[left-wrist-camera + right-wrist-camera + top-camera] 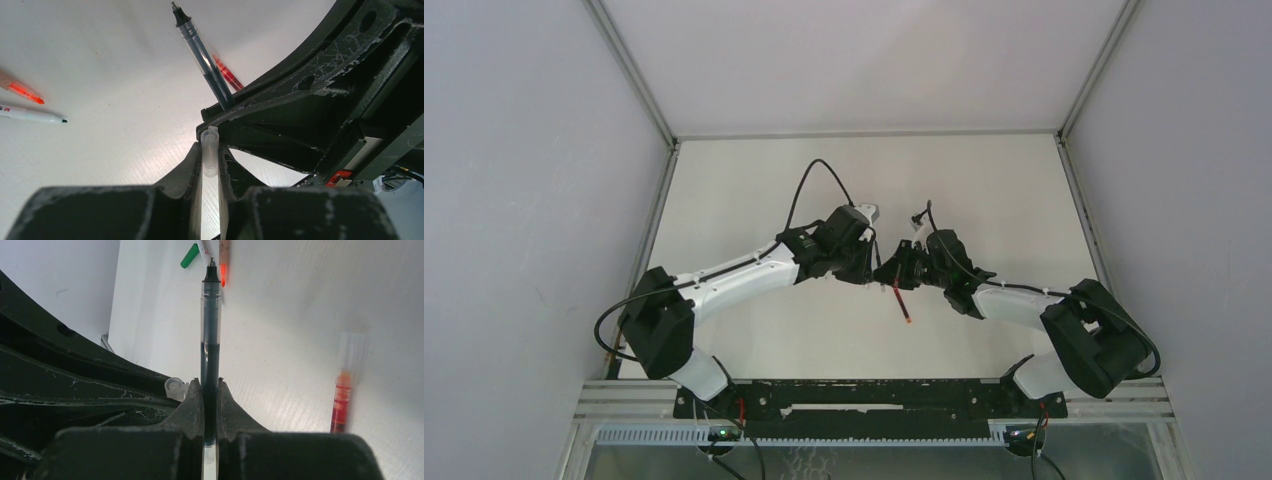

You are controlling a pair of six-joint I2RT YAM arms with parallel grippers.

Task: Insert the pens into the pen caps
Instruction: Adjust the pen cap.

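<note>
mid-table the left gripper (pixel 210 167) and right gripper (pixel 210 390) meet tip to tip. a cap (pixel 174 388) sits between the left's fingers and a pen (pixel 205 57) between the right's, the cap just beside the pen. a second pen (pixel 902 303) lies on the table (pixel 754 180) just in front of them.

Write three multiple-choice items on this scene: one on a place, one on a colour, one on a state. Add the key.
1. Where is the clear cap?
A. Lying flat, apart from both grippers
B. Between the fingers of the left gripper
C. Pushed onto a red pen

2. What colour is the ink in the dark pen that the right gripper holds?
A. Red
B. Green
C. Near black

3. How is that pen's tip?
A. Bare
B. Capped
C. Buried between the fingers

Key:
1 B: the left wrist view shows the cap pinched upright between the fingers.
2 C: the transparent barrel shows dark ink.
3 A: the pointed nib stands exposed, well clear of the fingers.
</note>
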